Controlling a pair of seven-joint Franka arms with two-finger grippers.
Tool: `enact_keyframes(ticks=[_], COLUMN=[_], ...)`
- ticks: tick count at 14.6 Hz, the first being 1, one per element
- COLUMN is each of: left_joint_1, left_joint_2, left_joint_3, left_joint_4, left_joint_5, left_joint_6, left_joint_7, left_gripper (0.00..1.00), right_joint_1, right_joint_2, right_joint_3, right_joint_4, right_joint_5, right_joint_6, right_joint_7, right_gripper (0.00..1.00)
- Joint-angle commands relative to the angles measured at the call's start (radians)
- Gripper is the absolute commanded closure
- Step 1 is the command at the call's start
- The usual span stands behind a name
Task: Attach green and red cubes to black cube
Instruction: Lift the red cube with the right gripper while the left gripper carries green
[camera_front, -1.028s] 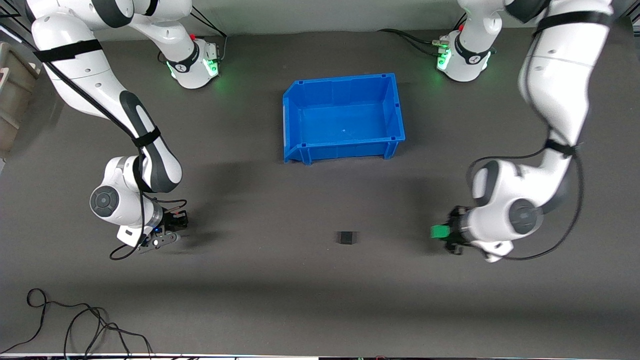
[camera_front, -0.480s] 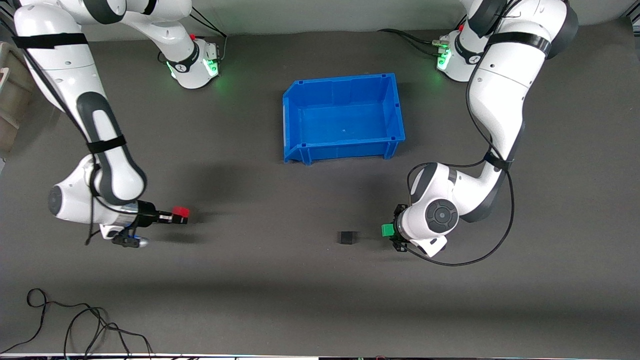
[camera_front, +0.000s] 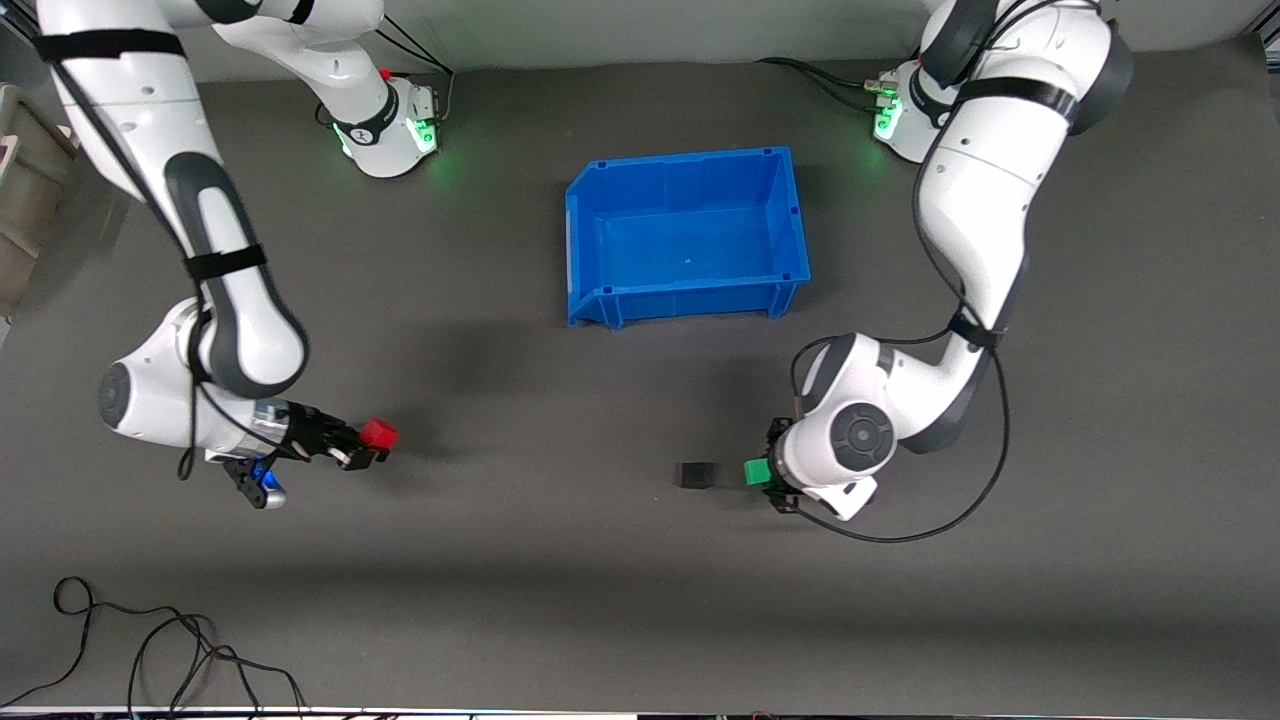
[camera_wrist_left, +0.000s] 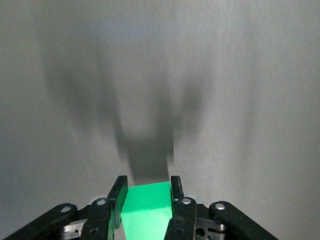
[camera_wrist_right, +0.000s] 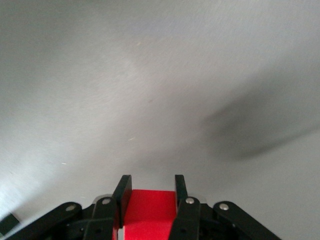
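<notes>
A: Why is the left gripper (camera_front: 768, 471) holding the green cube (camera_front: 755, 471) out sideways like that?

B: It is clamping the cube between its fingers with one face sticking out, and that face is pointing at the black cube (camera_front: 696, 474) just beside it. I would judge it is lining up to press the two together.

A: Are they touching?

B: Not yet; a thin strip of mat (camera_front: 620, 560) is showing between them.

A: And the other arm?

B: The right gripper (camera_front: 362, 445) is pinching the red cube (camera_front: 378, 433) the same way, free face aimed toward the black one, but well apart from it, toward the right arm's end of the table.

A: How is the black cube looking?

B: Small, matte, sitting flat on the mat, nearer the camera than the blue bin (camera_front: 790, 215). It is clearly darker than the mat, but whether its faces are carrying any fitting is hard to say.

A: And the coloured ones?

B: Plain, bright, sitting squarely between the fingers in both wrist views.
</notes>
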Motion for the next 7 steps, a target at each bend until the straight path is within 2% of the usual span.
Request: enact_keyframes(ticks=[1,4,7], left_joint_1=[-0.046,-0.062,-0.103], left_joint_2=[0.05,0.08,0.093], left_joint_3=[0.02,0.02,0.045], left_joint_4=[0.1,0.106,0.108], left_joint_5=[0.088,0.104,0.112], left_joint_6=[-0.006,0.078,0.093], left_joint_7=[-0.024,-0.031,-0.034], left_gripper=[1.0,1.0,1.0], right_joint_1=[0.106,0.195,0.233], right_joint_2=[-0.025,-0.01,0.029], right_joint_3=[-0.009,-0.008,0.0], right_joint_4=[0.038,0.085,0.136], right_joint_5=[-0.06,-0.115,-0.135], right_joint_6=[-0.03,-0.029,-0.029], right_joint_7=[0.411,0.824,1.103], right_gripper=[1.0,1.0,1.0])
